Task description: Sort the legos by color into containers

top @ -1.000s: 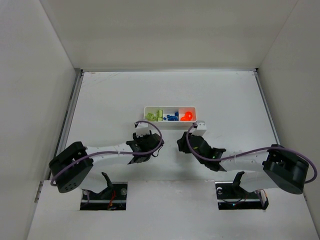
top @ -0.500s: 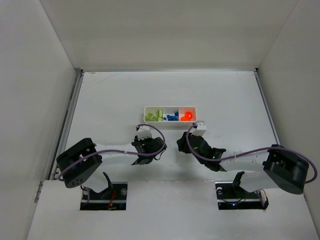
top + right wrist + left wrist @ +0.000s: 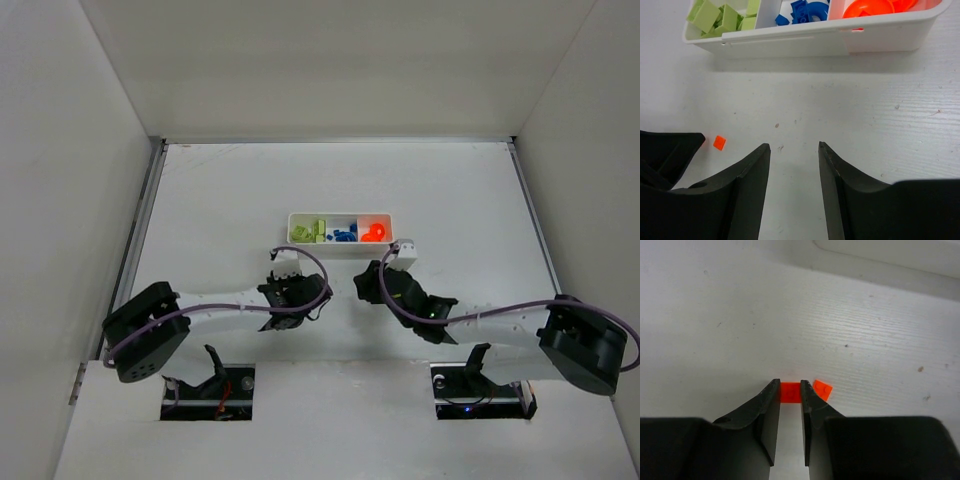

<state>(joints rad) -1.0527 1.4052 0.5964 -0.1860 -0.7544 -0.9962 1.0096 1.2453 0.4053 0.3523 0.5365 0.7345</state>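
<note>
Now the left arm has resettled just short of the tray point(image 3: 785, 44), its left gripper point(image 3: 790, 390) pinched onto one orange-red brick point(image 3: 790, 392), with a second brick point(image 3: 822, 389) just beside it. The right gripper point(image 3: 794, 146) waits spread and empty. The orange compartment point(image 3: 885, 37) looks like the next stop.

Bright, even light; 3 views sharp.
Soft shadow under tray point(image 3: 880, 37); orange legos point(image 3: 374, 231) glow, overexposed; fingers point(image 3: 765, 425) featureless black.

Lab test cell: white table point(image 3: 450, 190) boxed by 3 plain walls point(image 3: 330, 60).
</note>
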